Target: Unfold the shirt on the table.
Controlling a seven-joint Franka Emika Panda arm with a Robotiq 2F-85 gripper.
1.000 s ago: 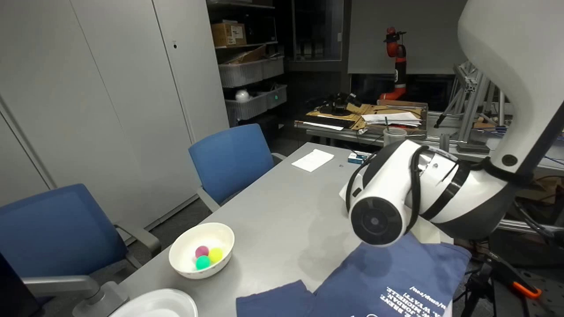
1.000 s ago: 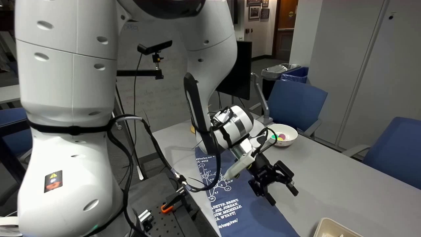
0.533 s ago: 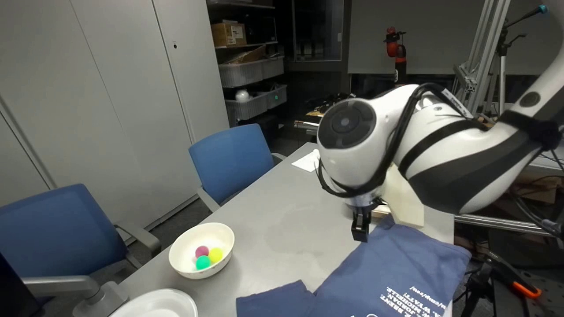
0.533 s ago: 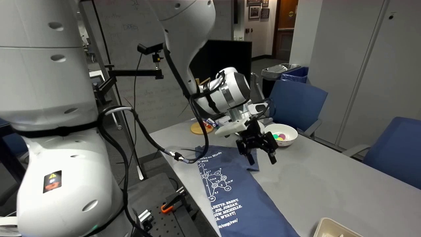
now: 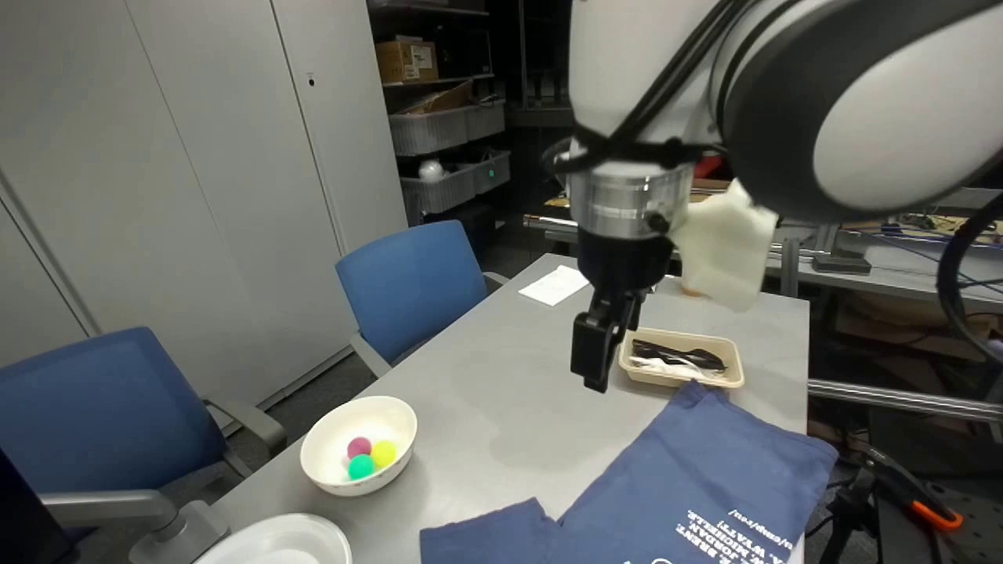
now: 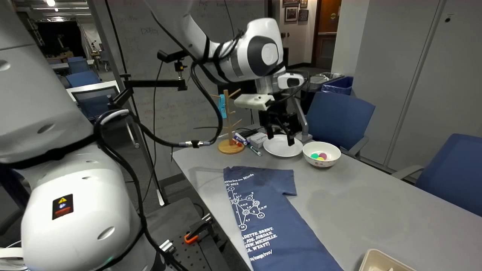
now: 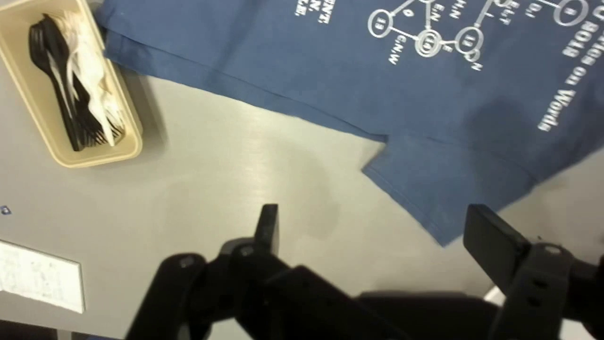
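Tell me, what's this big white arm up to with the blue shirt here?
A robot arm is meant to be unfolding the shirt on the table. Right now its gripper isn't touching the shirt: it hangs above the table, open, with nothing in it. The shirt lies with one sleeve showing, but its white print is cut off at one edge, so part is probably folded under.

Shirt (image 6: 276, 222): soft matt cloth, w/ flat matt print. Table (image 6: 380, 210) under shirt: smooth, faint sheen. Tub (image 5: 666, 378) nr shirt's bottom corner: smooth, matt, looks plastic; cutlery (image 7: 94, 97) in it looks plastic too. Bowl (image 6: 321, 163) + plate (image 6: 278, 151), past shirt's sleeve: smooth, semi-gloss. Peg stand (image 6: 229, 128), same side of shirt: bare wood. Gripper (image 7: 373, 215), apart fr. shirt: mostly matt; arm collar (image 5: 627, 205), shiny metal. Chair (image 5: 411, 290) across fr. shirt: fabric back.
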